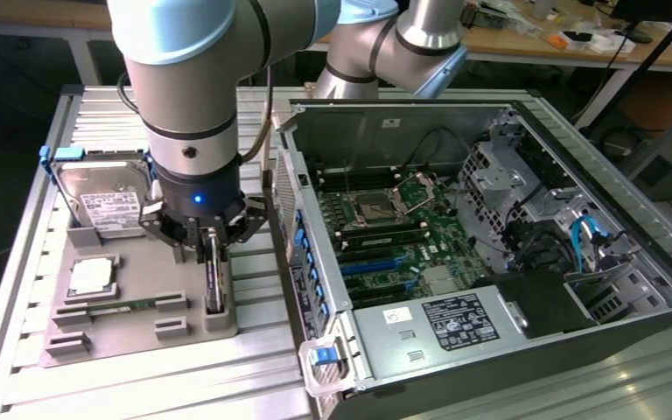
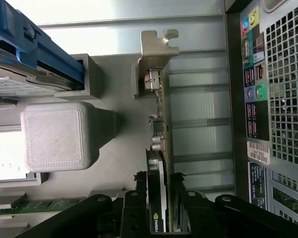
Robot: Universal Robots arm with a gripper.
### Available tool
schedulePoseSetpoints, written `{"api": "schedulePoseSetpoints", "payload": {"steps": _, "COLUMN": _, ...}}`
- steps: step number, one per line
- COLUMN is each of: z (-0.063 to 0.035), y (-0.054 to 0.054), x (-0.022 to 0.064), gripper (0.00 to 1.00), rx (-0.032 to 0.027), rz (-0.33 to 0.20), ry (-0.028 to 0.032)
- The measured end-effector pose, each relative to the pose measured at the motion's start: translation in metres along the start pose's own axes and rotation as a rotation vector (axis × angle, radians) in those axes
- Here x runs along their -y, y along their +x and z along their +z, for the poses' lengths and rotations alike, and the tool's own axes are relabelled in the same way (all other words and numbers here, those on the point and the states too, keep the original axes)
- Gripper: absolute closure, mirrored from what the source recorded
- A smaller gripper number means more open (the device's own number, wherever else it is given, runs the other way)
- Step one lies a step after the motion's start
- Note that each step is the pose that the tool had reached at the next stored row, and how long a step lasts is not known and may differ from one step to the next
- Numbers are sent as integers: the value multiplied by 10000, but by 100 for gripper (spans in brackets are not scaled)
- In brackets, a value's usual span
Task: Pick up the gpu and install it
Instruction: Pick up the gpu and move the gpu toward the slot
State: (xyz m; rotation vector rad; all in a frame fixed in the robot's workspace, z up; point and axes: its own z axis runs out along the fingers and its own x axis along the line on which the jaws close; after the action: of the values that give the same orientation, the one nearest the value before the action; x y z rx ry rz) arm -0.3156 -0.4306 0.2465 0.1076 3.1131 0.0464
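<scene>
The gpu (image 2: 158,163) stands on edge in its grey holder (image 1: 185,328), clamped between the fingers (image 2: 140,181), one on each side.

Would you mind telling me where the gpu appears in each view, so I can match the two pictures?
Exterior view: the gpu stands on edge in the grey tray, directly under the gripper.
Wrist view: the gpu is seen edge-on, beside the computer case.
Shared landmark: the hard drive with blue rails.
</scene>
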Motion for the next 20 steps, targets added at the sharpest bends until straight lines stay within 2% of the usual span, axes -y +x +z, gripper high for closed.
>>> {"api": "schedulePoseSetpoints", "payload": {"steps": 5, "z": 0, "y": 1, "x": 0, "gripper": 69, "rx": -1, "rz": 0, "ry": 1}}
{"api": "schedulePoseSetpoints", "payload": {"steps": 6, "z": 1, "y": 1, "x": 0, "gripper": 73, "rx": -1, "rz": 0, "ry": 1}}
{"api": "schedulePoseSetpoints", "payload": {"steps": 20, "z": 3, "y": 4, "x": 0, "gripper": 73, "rx": -1, "rz": 0, "ry": 0}}
